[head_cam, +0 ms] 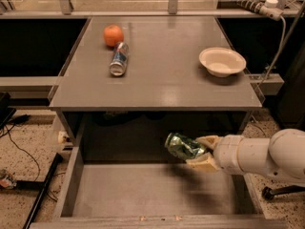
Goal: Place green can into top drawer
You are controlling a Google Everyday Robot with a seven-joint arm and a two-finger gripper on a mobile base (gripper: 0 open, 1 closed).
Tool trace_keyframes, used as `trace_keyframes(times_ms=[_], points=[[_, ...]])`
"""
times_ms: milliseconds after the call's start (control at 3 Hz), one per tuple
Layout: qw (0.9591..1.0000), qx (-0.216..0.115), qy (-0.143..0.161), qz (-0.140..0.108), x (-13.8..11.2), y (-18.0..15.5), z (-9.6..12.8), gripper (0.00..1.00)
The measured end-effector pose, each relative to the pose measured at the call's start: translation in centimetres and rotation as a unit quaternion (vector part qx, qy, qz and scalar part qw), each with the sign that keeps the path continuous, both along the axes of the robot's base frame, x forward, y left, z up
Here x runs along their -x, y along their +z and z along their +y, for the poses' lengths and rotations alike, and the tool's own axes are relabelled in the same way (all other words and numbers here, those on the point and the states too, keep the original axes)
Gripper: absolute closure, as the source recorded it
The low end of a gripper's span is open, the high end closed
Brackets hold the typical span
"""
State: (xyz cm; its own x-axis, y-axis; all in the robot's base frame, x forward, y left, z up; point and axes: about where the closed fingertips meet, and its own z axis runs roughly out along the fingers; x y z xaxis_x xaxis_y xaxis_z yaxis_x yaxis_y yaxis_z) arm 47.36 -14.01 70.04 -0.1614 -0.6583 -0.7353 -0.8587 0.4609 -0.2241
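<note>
The green can is shiny, crinkled and lying on its side in the air, held by my gripper, whose tan fingers are shut on its right end. The white arm comes in from the right edge. The can hangs above the right half of the top drawer, which is pulled open below the grey table. The drawer's flat grey bottom is bare, with the can's shadow on it.
On the table top lie an orange, a slim silver-and-blue can on its side and a white bowl. Cables and a stand leg lie on the speckled floor to the left. A power strip sits at the back right.
</note>
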Motion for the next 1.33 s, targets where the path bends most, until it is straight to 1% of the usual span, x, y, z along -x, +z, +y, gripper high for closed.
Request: trace_keyframes(times_ms=[333,667,1000,1333], points=[[0.9999,-0.009,0.001,0.011,0.0,-2.6,1.1,1.0],[0.9994,-0.019,0.014,0.026,0.5,-5.8,3.4,1.0],[0.9993,-0.021,0.014,0.028,0.6,-6.4,4.0,1.0],[0.9993,-0.021,0.014,0.028,0.6,-6.4,4.0,0.81]])
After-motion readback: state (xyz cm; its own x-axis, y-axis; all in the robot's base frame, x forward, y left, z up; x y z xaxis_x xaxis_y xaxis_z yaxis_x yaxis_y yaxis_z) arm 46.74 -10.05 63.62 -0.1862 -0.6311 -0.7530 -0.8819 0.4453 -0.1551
